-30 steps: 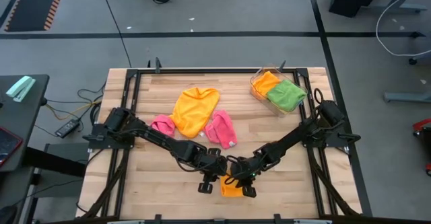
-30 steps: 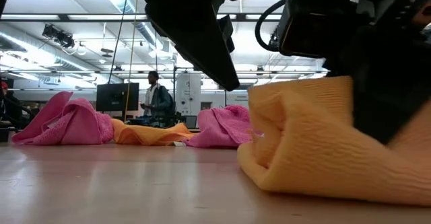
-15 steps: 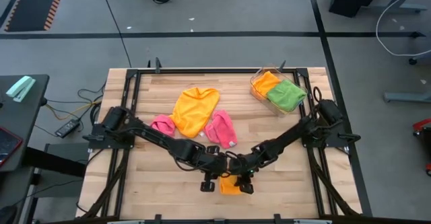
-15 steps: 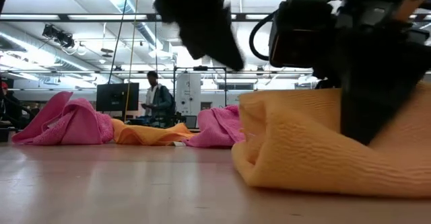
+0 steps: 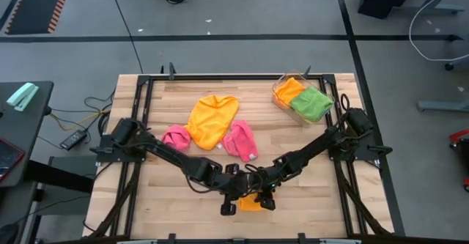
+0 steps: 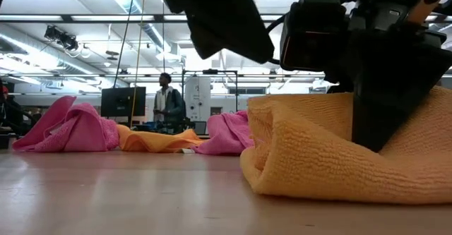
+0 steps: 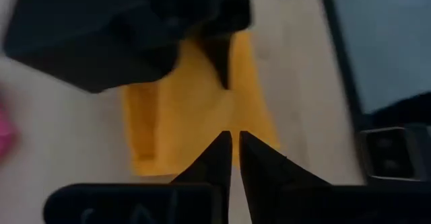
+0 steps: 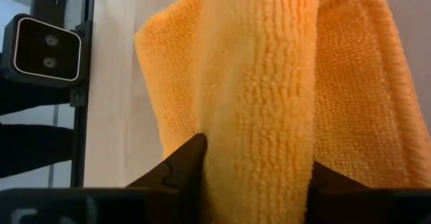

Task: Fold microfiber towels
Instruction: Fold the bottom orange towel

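Folding orange towel [image 5: 251,203] at near table edge | right gripper [image 8: 252,163] straddling a fold, jaws apart around it | left gripper [image 7: 235,146] nearly closed, empty, hovering just left.

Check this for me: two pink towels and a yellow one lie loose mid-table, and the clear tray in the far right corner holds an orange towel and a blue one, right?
Not quite. In the high view, the clear tray holds an orange towel and a green towel, not a blue one. The rest stands: two pink towels and the yellow towel lie loose mid-table.
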Controlling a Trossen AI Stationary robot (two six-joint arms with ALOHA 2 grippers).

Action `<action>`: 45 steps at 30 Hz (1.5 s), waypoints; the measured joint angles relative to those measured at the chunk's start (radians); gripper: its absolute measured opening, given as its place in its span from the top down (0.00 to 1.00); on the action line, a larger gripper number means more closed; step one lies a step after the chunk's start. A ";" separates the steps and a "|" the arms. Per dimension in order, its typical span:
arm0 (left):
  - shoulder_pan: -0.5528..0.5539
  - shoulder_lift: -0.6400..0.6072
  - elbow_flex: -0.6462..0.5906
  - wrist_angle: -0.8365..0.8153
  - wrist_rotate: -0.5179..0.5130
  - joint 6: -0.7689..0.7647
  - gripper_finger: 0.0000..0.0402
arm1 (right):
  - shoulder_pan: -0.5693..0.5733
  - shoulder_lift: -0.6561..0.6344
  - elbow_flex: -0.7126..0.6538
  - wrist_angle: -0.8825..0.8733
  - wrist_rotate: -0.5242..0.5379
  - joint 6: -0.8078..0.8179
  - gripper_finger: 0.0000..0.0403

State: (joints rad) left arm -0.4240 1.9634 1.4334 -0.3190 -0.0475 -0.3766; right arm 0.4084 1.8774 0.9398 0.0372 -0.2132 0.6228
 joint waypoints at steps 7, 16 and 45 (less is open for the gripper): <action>-0.096 -0.066 -0.141 0.193 -0.165 0.063 0.98 | 0.000 0.000 0.000 0.004 0.026 -0.002 0.64; -0.097 -0.126 -0.501 0.810 -0.239 0.018 0.98 | 0.000 0.000 0.000 0.021 0.065 -0.010 0.64; -0.037 0.002 -0.375 0.588 -0.274 -0.117 0.91 | -0.039 -0.034 0.144 -0.256 0.052 -0.154 0.42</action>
State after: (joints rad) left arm -0.4614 1.9652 1.0584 0.2692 -0.3214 -0.4941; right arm 0.3690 1.8435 1.0833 -0.2183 -0.1613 0.4685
